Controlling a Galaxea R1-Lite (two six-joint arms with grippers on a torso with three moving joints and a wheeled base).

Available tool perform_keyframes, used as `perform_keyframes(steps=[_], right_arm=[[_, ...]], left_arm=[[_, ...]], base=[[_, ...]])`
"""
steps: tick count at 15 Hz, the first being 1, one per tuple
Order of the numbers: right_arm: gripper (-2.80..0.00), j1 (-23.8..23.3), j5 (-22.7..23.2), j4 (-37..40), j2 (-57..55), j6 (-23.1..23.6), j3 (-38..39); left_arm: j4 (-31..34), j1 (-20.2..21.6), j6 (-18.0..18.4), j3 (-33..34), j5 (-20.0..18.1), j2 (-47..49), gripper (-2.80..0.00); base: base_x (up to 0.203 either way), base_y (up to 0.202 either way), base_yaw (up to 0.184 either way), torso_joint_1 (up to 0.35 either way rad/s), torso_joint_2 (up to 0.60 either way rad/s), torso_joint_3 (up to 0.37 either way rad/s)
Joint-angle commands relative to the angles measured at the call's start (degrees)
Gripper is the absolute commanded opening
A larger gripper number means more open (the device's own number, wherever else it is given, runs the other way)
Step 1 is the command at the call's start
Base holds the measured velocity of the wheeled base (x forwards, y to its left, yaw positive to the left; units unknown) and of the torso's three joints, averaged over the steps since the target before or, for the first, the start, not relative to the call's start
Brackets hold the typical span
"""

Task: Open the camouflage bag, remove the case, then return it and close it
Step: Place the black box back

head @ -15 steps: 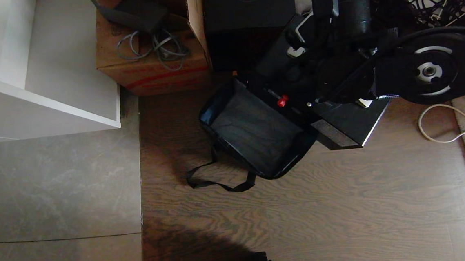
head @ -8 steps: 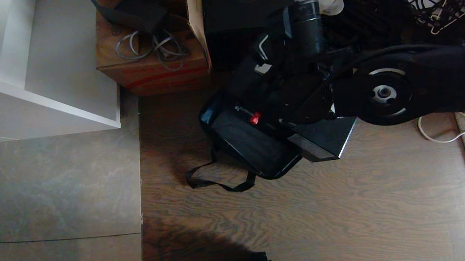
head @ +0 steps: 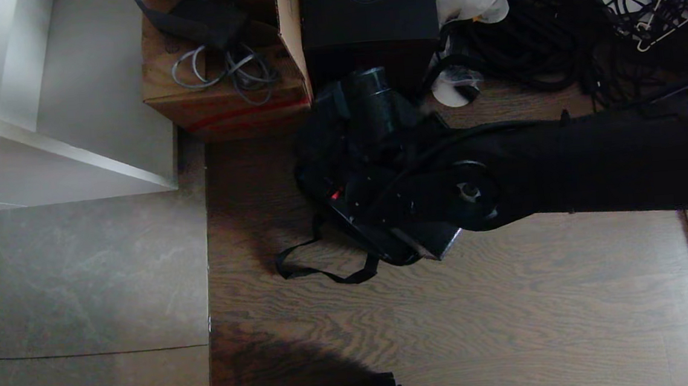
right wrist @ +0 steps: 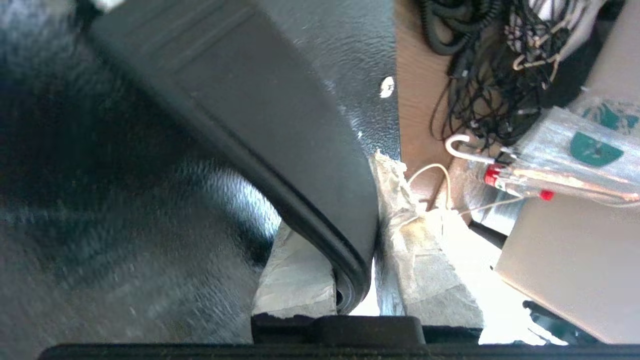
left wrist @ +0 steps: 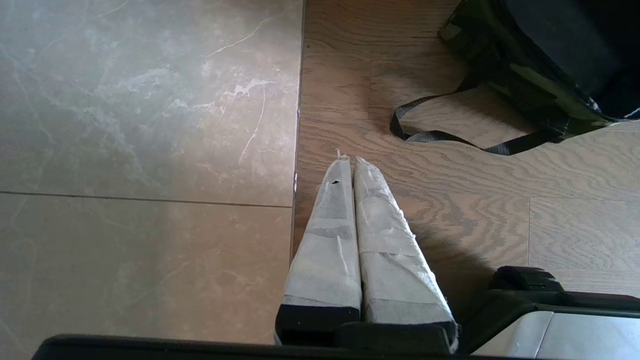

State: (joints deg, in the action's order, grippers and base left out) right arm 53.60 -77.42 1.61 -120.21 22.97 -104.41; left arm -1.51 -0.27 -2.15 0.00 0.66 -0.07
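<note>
A floor of dark wood planks (head: 509, 302) is seen beside grey stone tiles (head: 84, 284), with a white cabinet (head: 58, 86) at the far left. Against the back, a brown cardboard box (head: 222, 98) with grey cables on it is set beside a taller plain black box (head: 368, 15), and a tangle of black cables (head: 539, 40) is spread to the right. The right arm (head: 590, 163) is stretched across from the right, over the camouflage bag (head: 324, 176), which lies on the wood just in front of the two boxes, its black strap (head: 319, 270) looped on the floor. The case (head: 438, 238) is held tilted over the open bag, one corner showing beyond the bag's near edge. The right gripper (right wrist: 355, 260) is clamped on the case's black carrying handle, one taped finger on each side. The left gripper (left wrist: 350, 162) is parked high over the seam between tile and wood, its taped fingers pressed together on nothing.
</note>
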Motion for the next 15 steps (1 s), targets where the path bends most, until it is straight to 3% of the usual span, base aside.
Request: perform_keyframes(steps=[1, 9, 15], right_arm=[[-2.80, 0.10, -0.54, 0.71, -1.94, -0.84, 0.27], [-2.80, -0.30, -0.49, 2.18, -5.13, -6.40, 0.26], [-2.80, -0.96, -0.18, 7.58, -3.00, -6.89, -2.28]], left_arm=[[-0.07, 0.00, -0.04, 0.44, 0.04, 0.07, -2.80], [0.02, 0.00, -0.04, 0.44, 0.04, 0.07, -2.80], [-0.07, 0.00, -0.04, 0.44, 0.04, 0.07, -2.80]], base=[[0.000, 0.000, 0.000, 0.000, 0.00, 0.000], [0.000, 0.000, 0.000, 0.000, 0.00, 0.000], [0.000, 0.000, 0.000, 0.000, 0.00, 0.000]])
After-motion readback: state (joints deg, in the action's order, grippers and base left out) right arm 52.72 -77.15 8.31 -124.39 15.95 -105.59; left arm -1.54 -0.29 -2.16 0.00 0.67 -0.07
